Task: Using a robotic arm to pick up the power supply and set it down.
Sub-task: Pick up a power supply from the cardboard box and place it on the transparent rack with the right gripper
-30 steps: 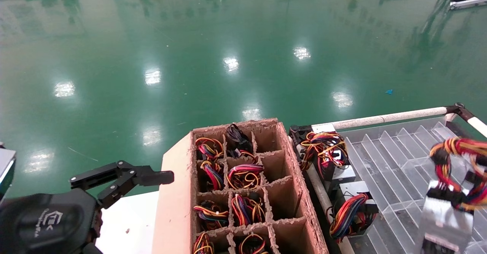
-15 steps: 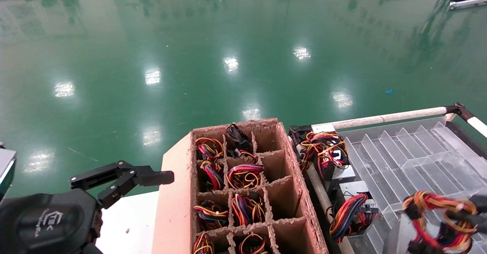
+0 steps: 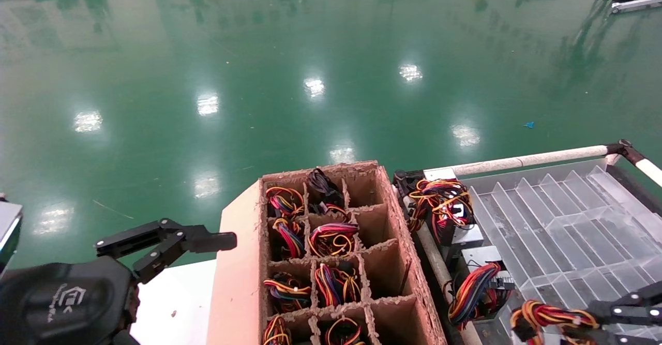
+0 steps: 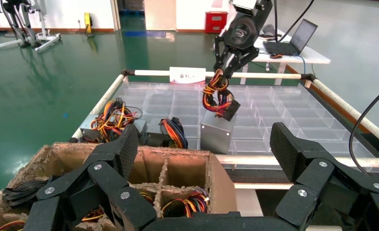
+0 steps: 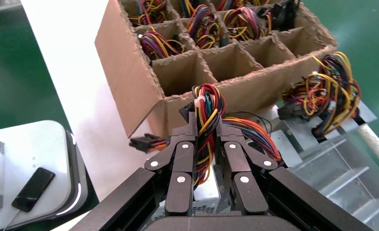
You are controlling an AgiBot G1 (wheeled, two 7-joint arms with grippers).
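Note:
My right gripper is shut on the red, yellow, orange and black wire bundle of the power supply. Its silver-grey box hangs tilted below the fingers, low over the clear divided tray, near the tray's front edge. The head view shows only the wire bundle at the bottom edge, with the box cut off. Whether the box touches the tray I cannot tell. My left gripper stays open and empty, left of the cardboard box.
The cardboard box has a grid of compartments, several of them holding wire bundles. Two other power supplies lie along the tray's left side. A white rail borders the tray's far edge. A phone lies on a white surface.
My right gripper has carried the power supply down and toward the tray's near edge, until it shows at the bottom of the head view. The left arm has not moved.

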